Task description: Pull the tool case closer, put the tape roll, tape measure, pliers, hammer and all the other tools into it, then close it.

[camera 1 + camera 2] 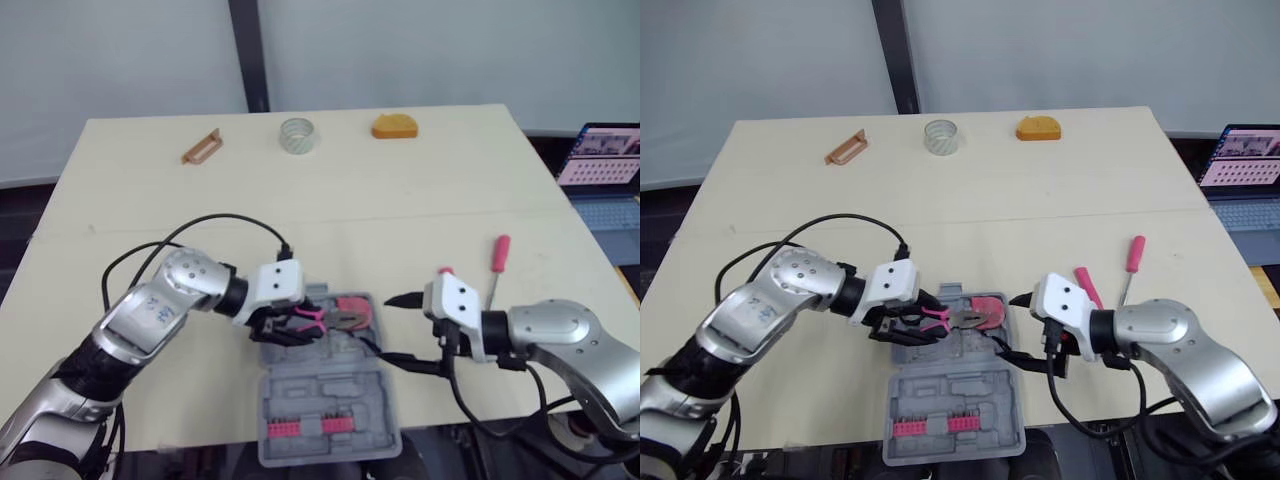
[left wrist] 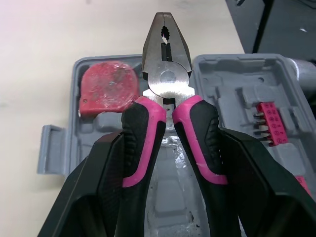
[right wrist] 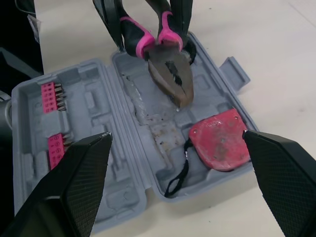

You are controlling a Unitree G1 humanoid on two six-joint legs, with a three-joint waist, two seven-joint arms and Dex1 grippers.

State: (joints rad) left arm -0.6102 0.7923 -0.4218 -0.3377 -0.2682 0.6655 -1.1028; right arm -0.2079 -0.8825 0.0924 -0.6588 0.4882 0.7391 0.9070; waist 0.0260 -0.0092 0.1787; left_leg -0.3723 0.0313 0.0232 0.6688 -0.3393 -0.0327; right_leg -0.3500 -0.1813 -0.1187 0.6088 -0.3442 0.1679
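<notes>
The grey tool case (image 1: 330, 445) lies open at the table's front edge, with a red tape measure (image 3: 219, 140) in its far half. My left gripper (image 1: 290, 325) is shut on the pink-and-black handles of the pliers (image 2: 168, 74) and holds them just over that half, nose toward the tape measure. Right of the case, my right gripper (image 1: 400, 328) is open and holds nothing. A pink-handled screwdriver (image 1: 497, 262) and a second pink-handled tool (image 1: 1087, 285) lie close behind the right gripper. The tape roll (image 1: 298, 135) stands at the far edge.
An orange object (image 1: 394, 126) and a copper-coloured tool (image 1: 201, 147) lie along the far edge on either side of the tape roll. Pink bit holders (image 1: 310, 427) sit in the case's near half. A black cable loops above my left arm. A laptop (image 1: 605, 160) stands off the table's right side.
</notes>
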